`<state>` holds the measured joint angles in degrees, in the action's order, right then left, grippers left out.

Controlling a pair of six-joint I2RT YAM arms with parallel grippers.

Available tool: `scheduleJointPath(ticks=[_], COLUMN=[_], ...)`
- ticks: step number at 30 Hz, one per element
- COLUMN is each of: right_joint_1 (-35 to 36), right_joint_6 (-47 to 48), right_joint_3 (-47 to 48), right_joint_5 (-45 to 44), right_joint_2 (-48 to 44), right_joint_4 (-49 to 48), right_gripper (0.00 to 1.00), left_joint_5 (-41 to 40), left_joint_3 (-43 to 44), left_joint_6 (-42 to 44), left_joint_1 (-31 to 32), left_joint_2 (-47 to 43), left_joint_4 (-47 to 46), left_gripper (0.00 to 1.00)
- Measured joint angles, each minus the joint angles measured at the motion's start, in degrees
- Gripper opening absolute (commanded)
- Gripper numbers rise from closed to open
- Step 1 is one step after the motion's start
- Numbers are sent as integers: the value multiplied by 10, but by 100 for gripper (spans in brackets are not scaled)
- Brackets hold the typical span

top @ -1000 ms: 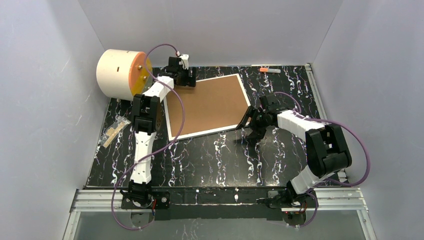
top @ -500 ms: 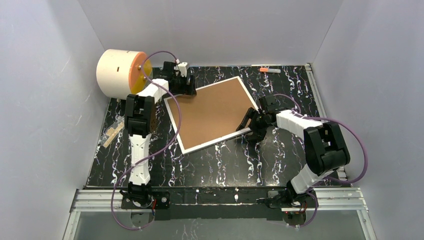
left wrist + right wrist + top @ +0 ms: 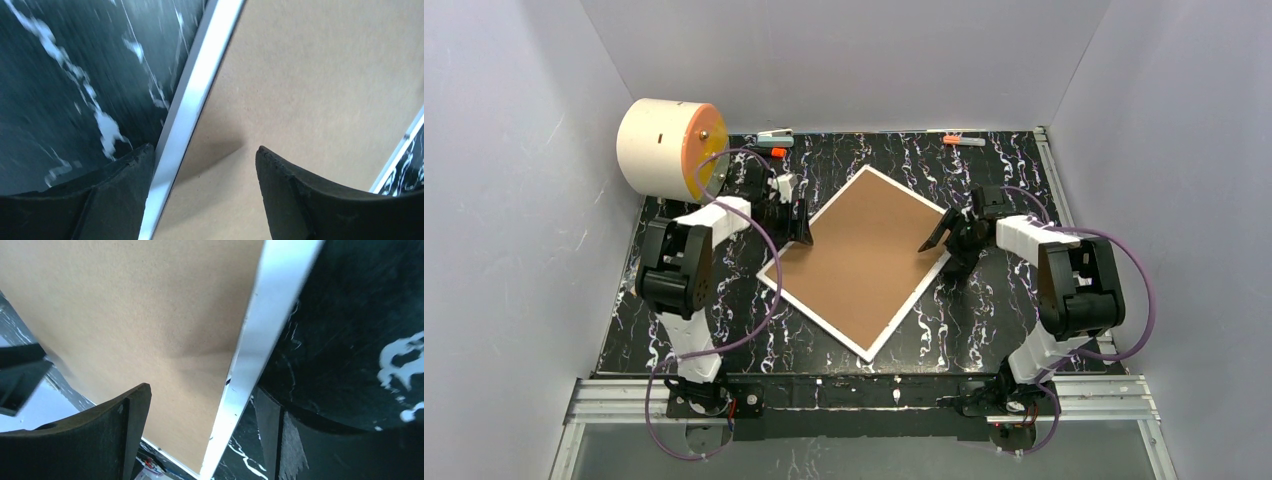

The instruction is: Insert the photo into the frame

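**Left claw [image 3: 202, 150] and right claw [image 3: 202, 390] sit open astride the frame [image 3: 864, 265]**

Neither claw has hold of anything. On each, one finger stands outside the white rim over the table [image 3: 984, 330] and the other over the brown back, well apart. The left claw is on the frame's upper-left edge and the right claw is on the opposite edge. The frame lies flat, back up, turned cornerwise near the middle of the table. The photo shows in no view, so where it lies cannot be told.

The step looks like nudging the frame square before its back is opened. To do it well, hold the fingertips low so the outer finger bears on the rim rather than riding over it. Push evenly from both sides, and slowly, so the frame pivots without skating away.
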<state>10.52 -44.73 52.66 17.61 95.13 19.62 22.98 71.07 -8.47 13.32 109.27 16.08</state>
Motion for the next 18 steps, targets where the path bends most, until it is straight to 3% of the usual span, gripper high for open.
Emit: scheduleJointPath(ticks=[3, 6, 13, 18], right_joint_1=[-19, -34, -42, -42], right_joint_6=[19, 31, 33, 34], right_joint_3=[5, 22, 52, 52], right_joint_5=[7, 10, 3, -1], right_joint_2=[7, 25, 50, 50], right_joint_4=[-12, -27, -31, -29], right_gripper=[83, 82, 81, 79], left_joint_5=[1, 6, -29, -33], left_joint_3=[-62, -109, -99, -94], left_joint_6=[-14, -33, -67, -96], left_joint_1=[9, 16, 27, 27], left_joint_2=[-48, -87, -110, -135], left_joint_4=[-2, 8, 37, 5], left_gripper=[66, 70, 70, 62])
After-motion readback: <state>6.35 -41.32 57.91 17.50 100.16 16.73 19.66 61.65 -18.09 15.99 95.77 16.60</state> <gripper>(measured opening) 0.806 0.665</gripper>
